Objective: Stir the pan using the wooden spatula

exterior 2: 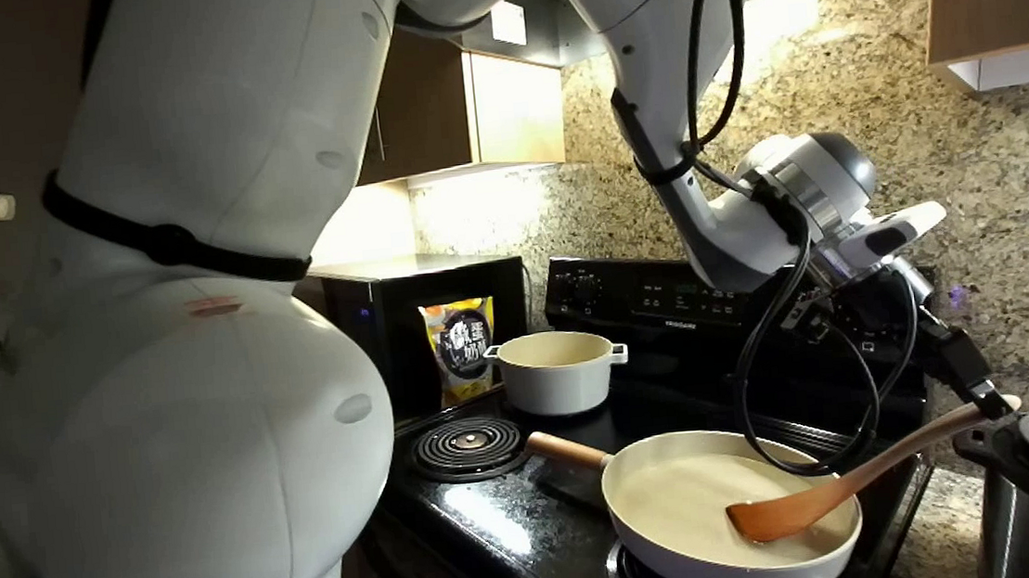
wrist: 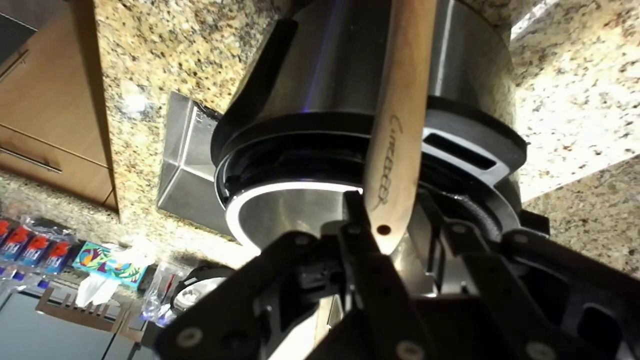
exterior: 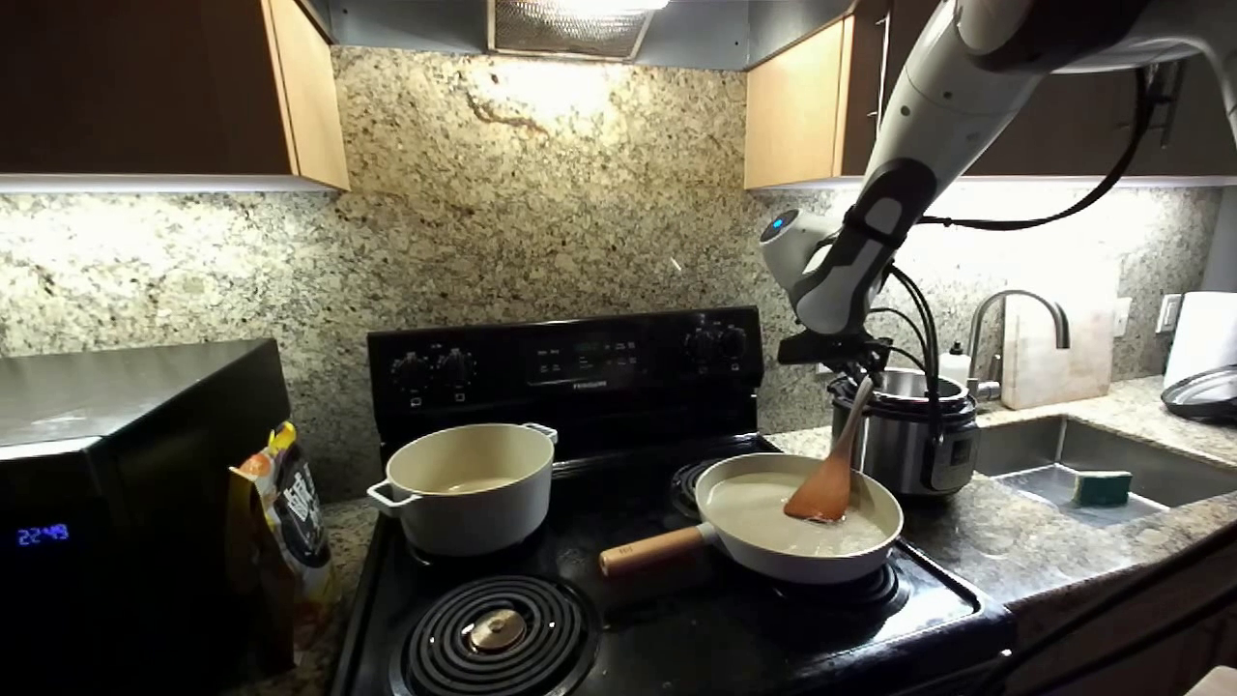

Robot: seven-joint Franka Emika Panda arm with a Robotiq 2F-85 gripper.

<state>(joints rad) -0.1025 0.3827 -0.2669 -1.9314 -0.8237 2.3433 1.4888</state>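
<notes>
The wooden spatula [exterior: 824,490] leans in the pan, its orange-brown blade in the pale liquid and its handle rising over the rim towards the steel pot. The cream-white pan [exterior: 821,570] sits on a stove burner, its long wooden handle pointing away from the spatula. In an exterior view, my gripper [exterior 2: 990,398] holds the spatula near the handle's end, beyond the rim of the pan [exterior 2: 688,572]. In the wrist view, the gripper [wrist: 390,200] is shut on the light handle of the spatula [wrist: 402,100], one finger on each side. The blade is outside the wrist view.
Close under the gripper stands a steel electric pot [wrist: 300,210]. A two-handled cream pot [exterior: 474,522] occupies a back burner, and a bare coil [exterior: 435,628] lies in front of it. Black cables [exterior 2: 743,399] loop down over the pan. A sink [exterior: 1024,449] is past the steel pot.
</notes>
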